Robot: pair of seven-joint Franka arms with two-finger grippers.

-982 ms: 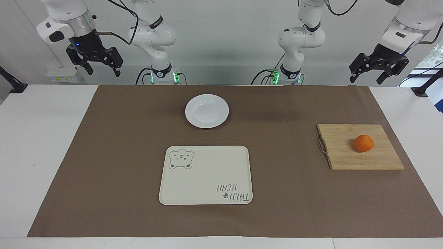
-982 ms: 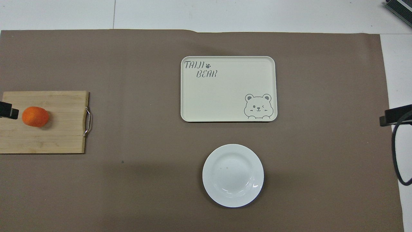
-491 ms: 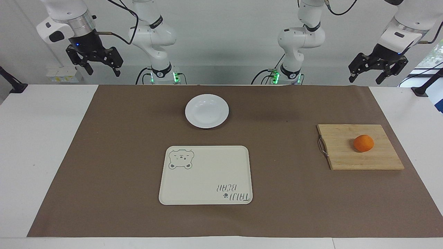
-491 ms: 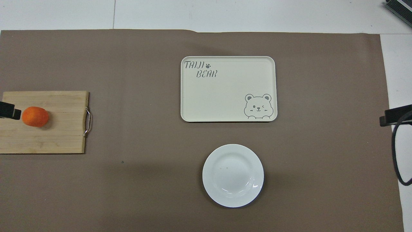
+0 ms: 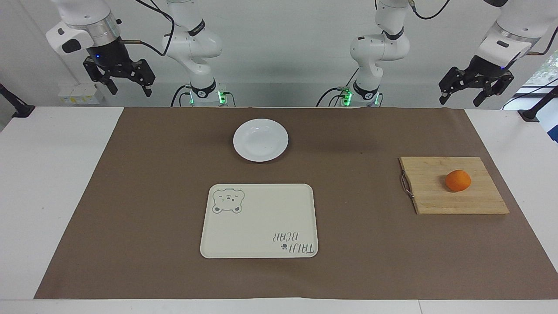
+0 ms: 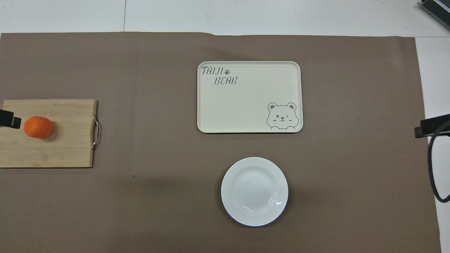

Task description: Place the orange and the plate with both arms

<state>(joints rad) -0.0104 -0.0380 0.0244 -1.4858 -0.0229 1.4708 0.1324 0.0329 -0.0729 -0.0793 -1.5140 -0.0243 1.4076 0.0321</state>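
Two white jointed arms, glossy rounded shells, top of frame in the facing view. Black rings mark the joints; bases near the upper middle show green indicator lights and black collars with a small white logo. Black cables loop from the upper links and trail down to the wrists. Each wrist ends in a silver-grey metal band above a black housing with a tiny blue light. Left claw (image 5: 476,91), upper right of frame: black, two-finger, chunky linkage bars, fingers spread apart. Right claw (image 5: 126,85), upper left: same black build, fingers apart, thin metal rod sticking out sideways at the wrist.
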